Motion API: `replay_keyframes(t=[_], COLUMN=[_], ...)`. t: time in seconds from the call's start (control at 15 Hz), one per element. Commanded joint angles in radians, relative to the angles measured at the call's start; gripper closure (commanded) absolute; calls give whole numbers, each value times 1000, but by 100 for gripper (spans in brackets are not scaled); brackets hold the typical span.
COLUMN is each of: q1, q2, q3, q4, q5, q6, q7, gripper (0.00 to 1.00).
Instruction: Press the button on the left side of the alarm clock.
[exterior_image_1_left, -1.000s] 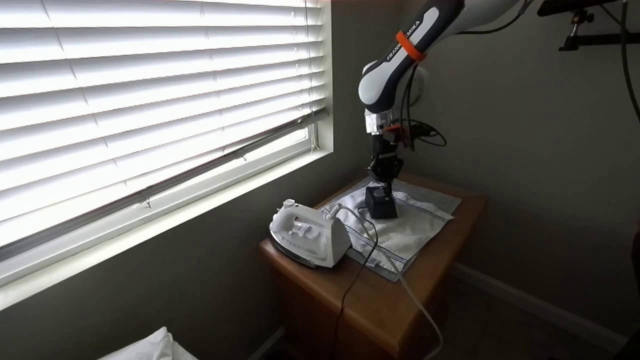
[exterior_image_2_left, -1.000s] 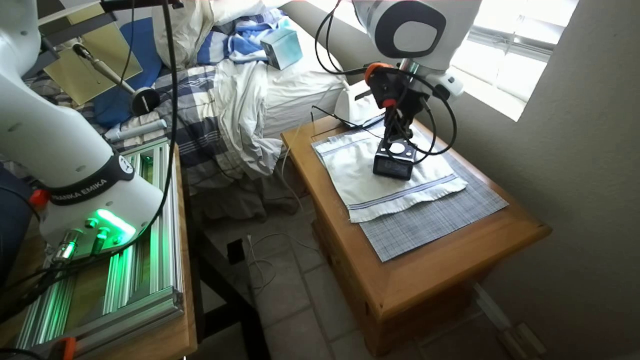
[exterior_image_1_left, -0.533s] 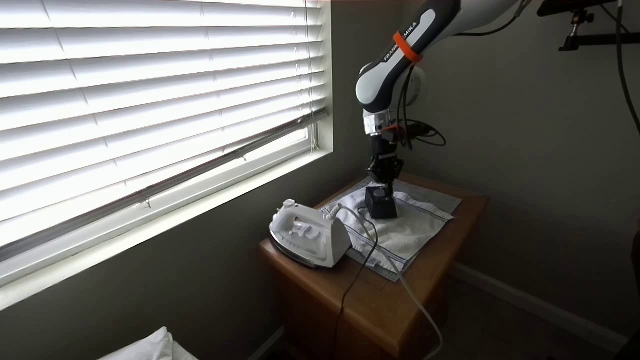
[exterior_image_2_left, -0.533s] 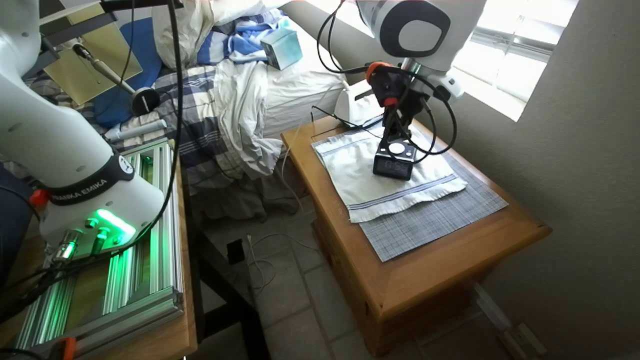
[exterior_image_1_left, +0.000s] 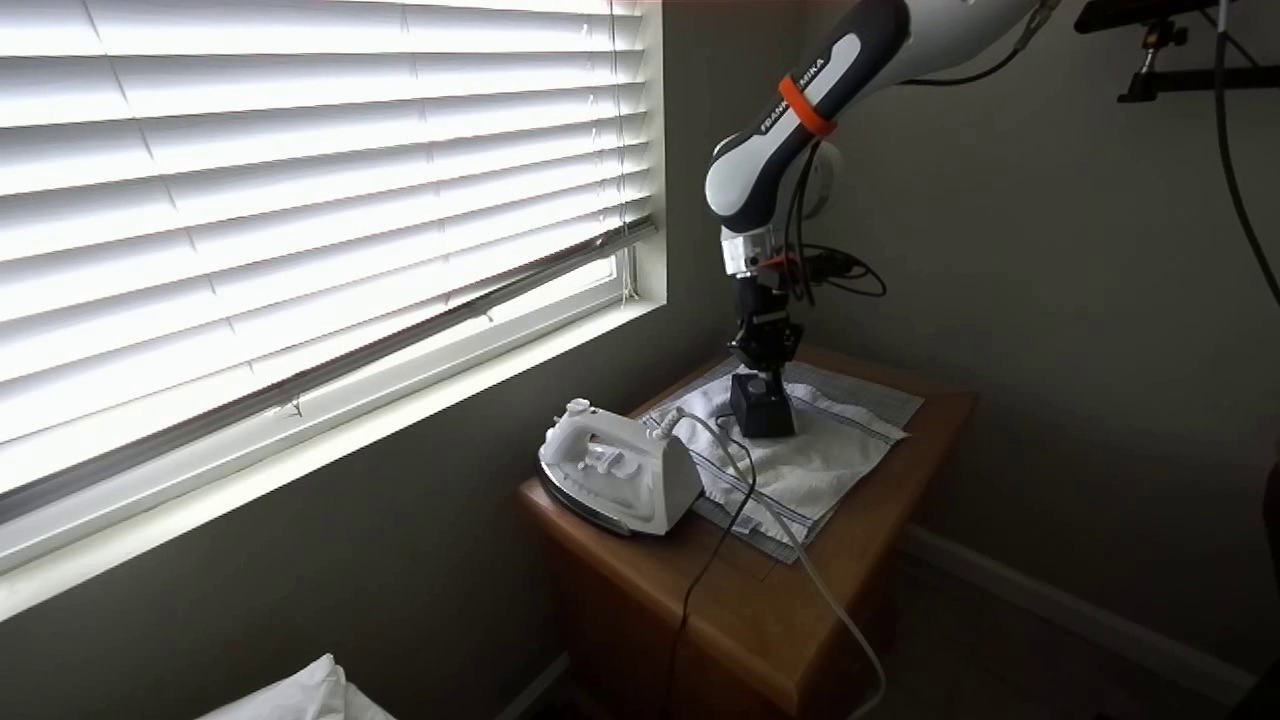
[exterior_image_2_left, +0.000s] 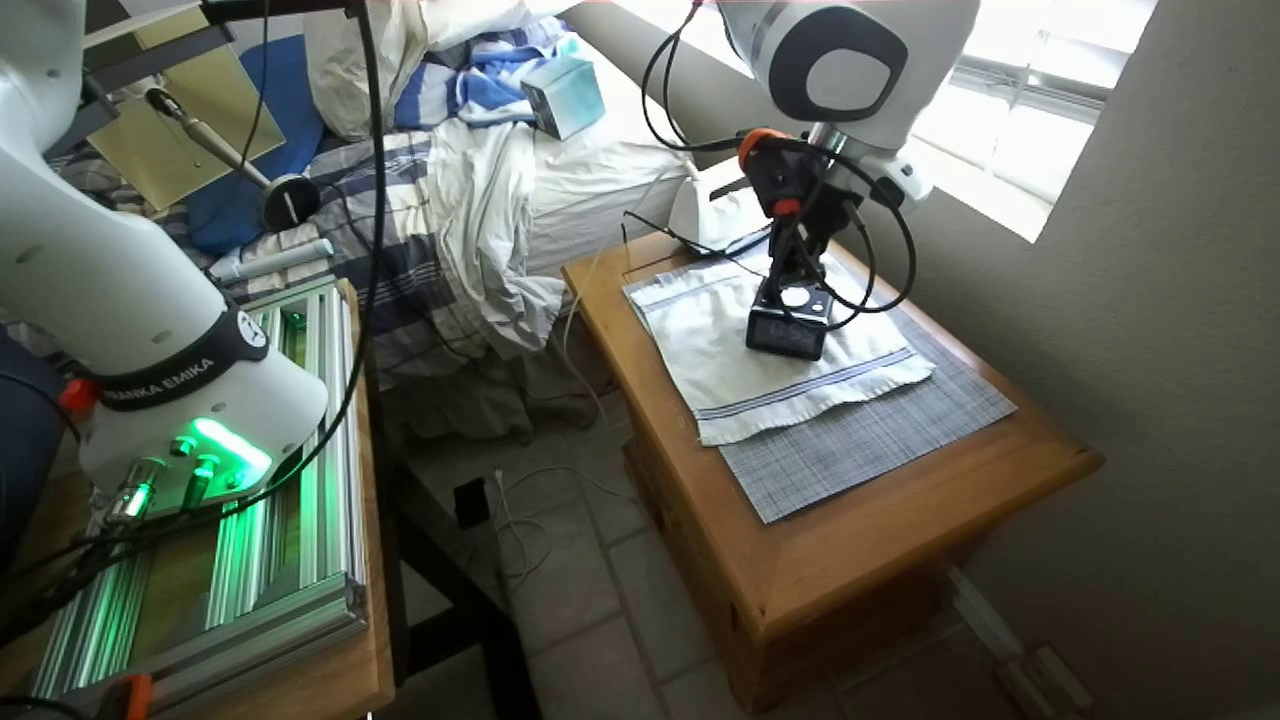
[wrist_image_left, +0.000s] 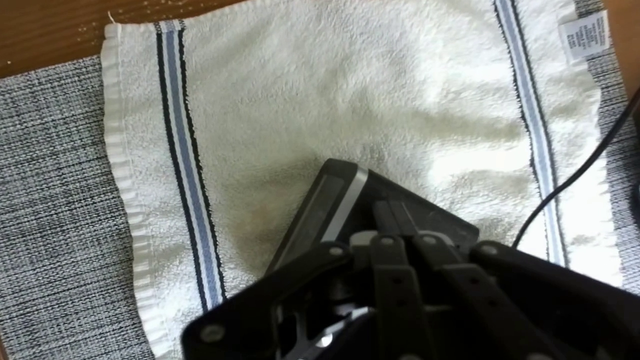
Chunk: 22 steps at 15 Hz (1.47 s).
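The alarm clock is a small dark box with a dim face (exterior_image_2_left: 785, 336) and a large round pale button (exterior_image_2_left: 795, 296) on top. It stands upright on a white towel (exterior_image_2_left: 720, 345) and shows in an exterior view (exterior_image_1_left: 763, 415) and in the wrist view (wrist_image_left: 435, 215). My gripper (wrist_image_left: 392, 215) points down over the clock's top, its fingers together with nothing between them. In an exterior view the fingertips (exterior_image_2_left: 772, 290) are at the left of the round button. They are at or just above the top surface; I cannot tell contact. The fingers hide any button beneath them.
A white iron (exterior_image_1_left: 620, 470) stands at the edge of the wooden table (exterior_image_2_left: 920, 530), its pale cord hanging off. A dark cord (wrist_image_left: 575, 180) runs over the towel. A grey placemat (exterior_image_2_left: 860, 460) lies under the towel. A window with blinds (exterior_image_1_left: 300, 200) is beside the table.
The arm has shifted slightly sideways, but the gripper has stayed almost in place over the clock. The fingers stay together. The clock, towel and iron have not moved.
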Motion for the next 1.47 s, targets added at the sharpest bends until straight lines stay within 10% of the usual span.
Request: replay_keyframes(t=[0.0, 1.4], q1=[-3, 0], q2=[38, 42], q3=[-2, 1], q4=[63, 115], q5=[-25, -51], q6=[-51, -165], q7=[34, 34], gripper=[100, 100])
